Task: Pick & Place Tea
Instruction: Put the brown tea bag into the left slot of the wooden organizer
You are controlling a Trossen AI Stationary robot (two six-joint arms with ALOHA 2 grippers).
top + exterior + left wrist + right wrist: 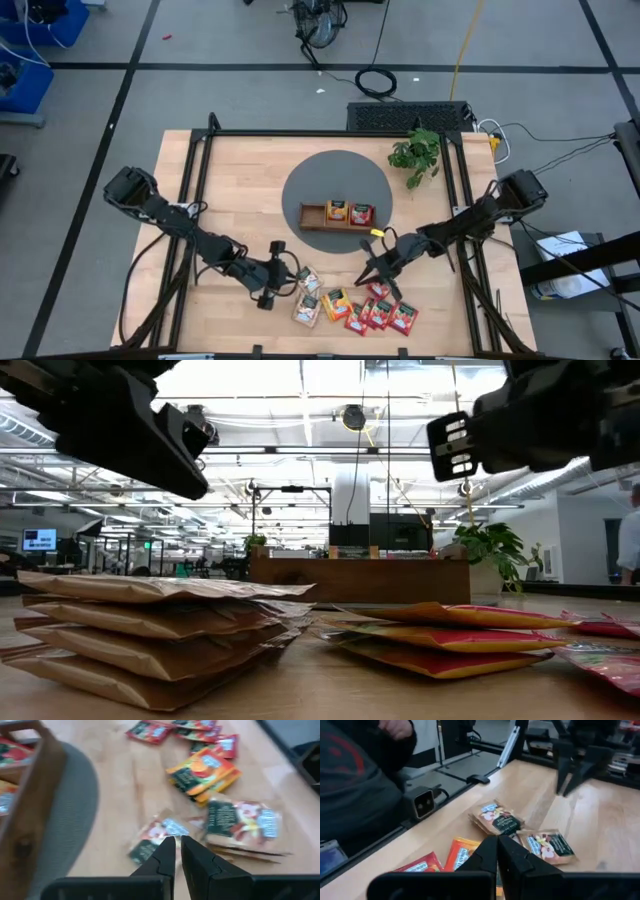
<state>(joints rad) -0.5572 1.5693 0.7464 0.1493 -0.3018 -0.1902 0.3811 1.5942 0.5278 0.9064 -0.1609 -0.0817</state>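
Several tea sachets lie flat on the wooden table near its near edge: cream ones (pixel 308 281) (pixel 305 312), an orange stack (pixel 336 303) and red ones (pixel 380 315). The brown tray (pixel 312 214) rests on a grey round mat and holds an orange sachet (pixel 337 210) and a red one (pixel 361 213). My left gripper (pixel 279 283) (pixel 178 844) hovers shut over a cream sachet (pixel 155 837). My right gripper (pixel 374 268) (pixel 496 844) hovers shut above the red and orange sachets (pixel 462 852). In the low view both grippers stand above the piles (pixel 150 625).
The grey mat (pixel 300 180) sits mid-table, and a potted plant (pixel 417 153) stands at the far right. Black frame rails (pixel 200 170) run along the table's sides. A person in dark clothes (pixel 355 785) stands beyond the near edge, beside a small camera (pixel 422 802).
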